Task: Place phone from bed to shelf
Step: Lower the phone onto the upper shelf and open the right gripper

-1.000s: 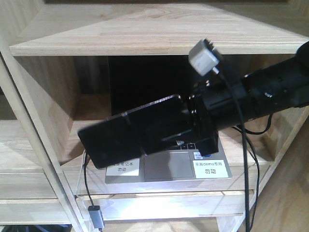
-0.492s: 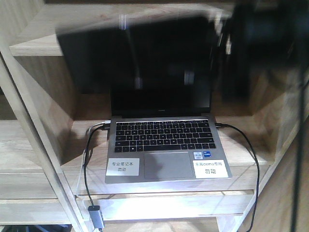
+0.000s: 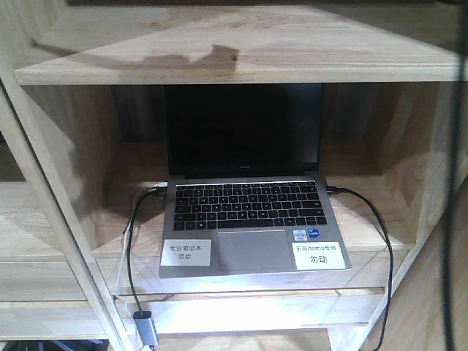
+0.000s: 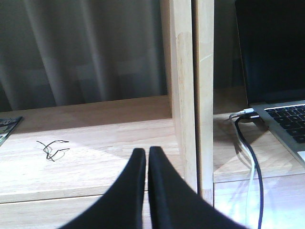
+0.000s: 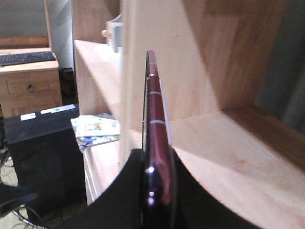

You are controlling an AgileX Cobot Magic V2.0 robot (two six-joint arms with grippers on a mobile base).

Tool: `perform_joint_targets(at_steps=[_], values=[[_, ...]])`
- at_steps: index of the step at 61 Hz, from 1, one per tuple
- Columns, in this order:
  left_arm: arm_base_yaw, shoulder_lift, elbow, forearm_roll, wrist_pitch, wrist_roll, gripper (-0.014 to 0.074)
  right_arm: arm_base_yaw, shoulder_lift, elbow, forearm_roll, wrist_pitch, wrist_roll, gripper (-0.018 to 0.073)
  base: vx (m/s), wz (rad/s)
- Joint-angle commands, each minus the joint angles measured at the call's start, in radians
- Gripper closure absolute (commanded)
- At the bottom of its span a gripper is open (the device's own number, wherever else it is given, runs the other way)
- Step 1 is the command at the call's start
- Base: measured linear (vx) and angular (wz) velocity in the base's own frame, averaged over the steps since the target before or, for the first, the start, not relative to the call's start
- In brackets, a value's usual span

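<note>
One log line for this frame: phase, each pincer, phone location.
phase: carrying to shelf | right pincer: shut on phone, edge-on | left pincer: shut, empty | phone: not on shelf yet

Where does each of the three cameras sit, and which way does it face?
Front view: faces the shelf and the open laptop; no arm visible.
Left wrist: behind the shut left gripper, facing a shelf compartment; laptop at right.
Right wrist: behind the right gripper clamping the phone edge-on, facing shelf boards.
Shared: front and left wrist both show the laptop.
</note>
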Motion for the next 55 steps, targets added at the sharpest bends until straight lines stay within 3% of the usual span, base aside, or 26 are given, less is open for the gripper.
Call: perform_joint_targets(at_steps=[1, 15, 29, 44, 55], values=[[0.004, -0.006, -0.023, -0.009, -0.072, -0.006, 0.0595, 0.021, 0.044, -0.101, 0.055, -0.062, 0.012, 0.0561, 0.00, 0.00], [0.004, -0.006, -0.023, -0.009, -0.072, -0.006, 0.0595, 0.087, 0.222, -0.238, 0.018, -0.125, 0.031, 0.0561, 0.00, 0.00], [0.004, -0.006, -0.023, -0.009, -0.072, -0.006, 0.0595, 0.088, 0.347, -0.270, 0.043, -0.256, 0.030, 0.0561, 0.00, 0.00], [0.004, -0.006, -0.023, -0.009, -0.072, -0.006, 0.0595, 0.088, 0.427, -0.270, 0.045, -0.306, 0.026, 0.0559, 0.00, 0.00], [0.004, -0.006, -0.023, -0.009, -0.072, -0.006, 0.0595, 0.088, 0.445, -0.268, 0.021, -0.341, 0.019, 0.0507, 0.00, 0.00]])
